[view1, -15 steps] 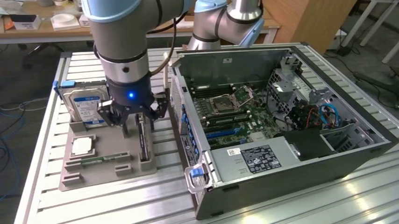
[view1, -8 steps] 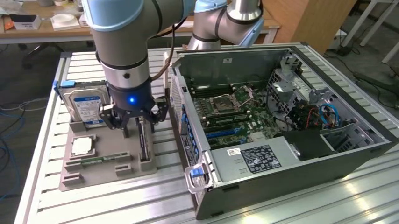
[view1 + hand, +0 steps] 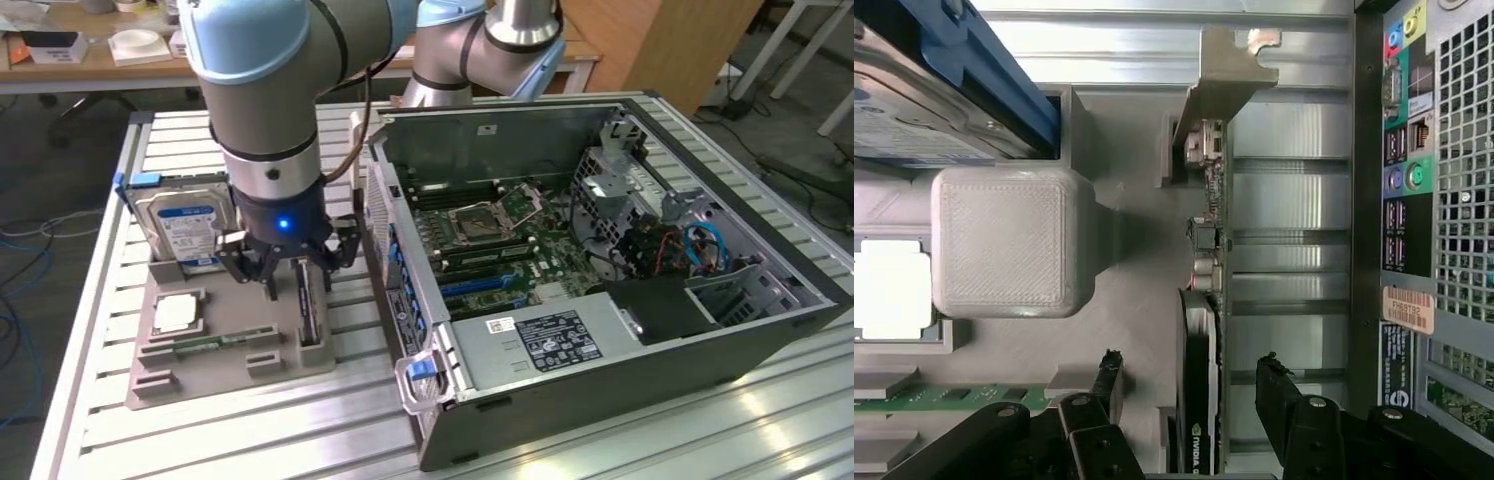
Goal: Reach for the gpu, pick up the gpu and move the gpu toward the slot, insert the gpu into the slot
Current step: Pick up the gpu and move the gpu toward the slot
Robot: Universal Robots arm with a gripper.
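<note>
Grey printed plastic forms the holder [image 3: 200, 375] on the slatted metal surface [image 3: 267, 440], and in it we see the gpu [image 3: 1206, 250] standing on its long edge, with its silver bracket [image 3: 1229, 70] at one end. Our gripper [image 3: 1189, 368] hangs over the card with its jaws spread wide, one finger on each side. Neither finger touches the card, and the gripper holds nothing. A blue-labelled hard drive [image 3: 183, 225] stands upright in the same holder. The slot [image 3: 474, 285], a blue strip, sits on the motherboard inside the open computer case [image 3: 641, 340] to the exterior view's right, apart from the card.
</note>
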